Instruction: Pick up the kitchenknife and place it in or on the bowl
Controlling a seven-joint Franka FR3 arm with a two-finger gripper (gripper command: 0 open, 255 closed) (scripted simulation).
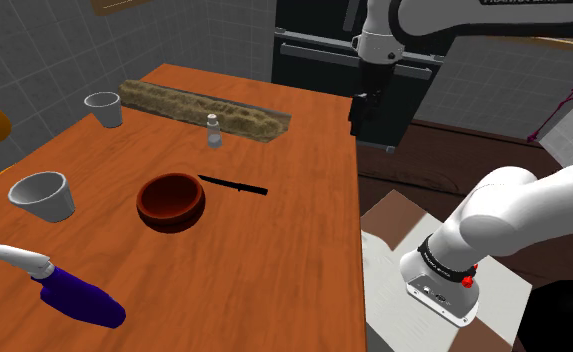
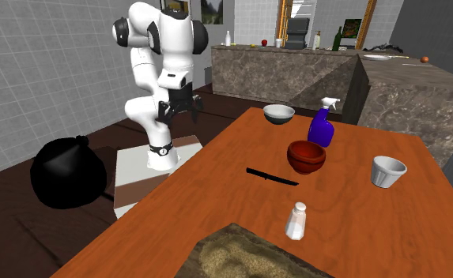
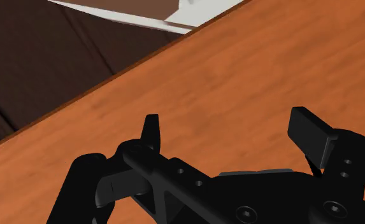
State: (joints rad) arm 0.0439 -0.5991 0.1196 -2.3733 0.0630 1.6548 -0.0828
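Note:
A thin all-black kitchen knife (image 1: 232, 186) (image 2: 272, 176) lies flat on the orange wooden table (image 1: 304, 250), just beside a red-brown bowl (image 1: 172, 200) (image 2: 306, 155). The bowl is empty. My black gripper (image 1: 366, 108) (image 2: 181, 116) hangs high over the table's edge on the stand's side, well away from the knife. In the wrist view the gripper (image 3: 232, 133) is open, its two fingers (image 3: 151, 130) standing wide apart with nothing between them, above bare table wood (image 3: 238, 70) near the edge.
On the table stand two whitish cups (image 1: 44, 195) (image 1: 104, 108), a small shaker (image 1: 213, 131) (image 2: 296, 220), a purple spray bottle (image 1: 74, 292) (image 2: 322, 126) and a long rough mat (image 1: 204, 108). A black bag (image 2: 66, 172) sits on the floor by the stand.

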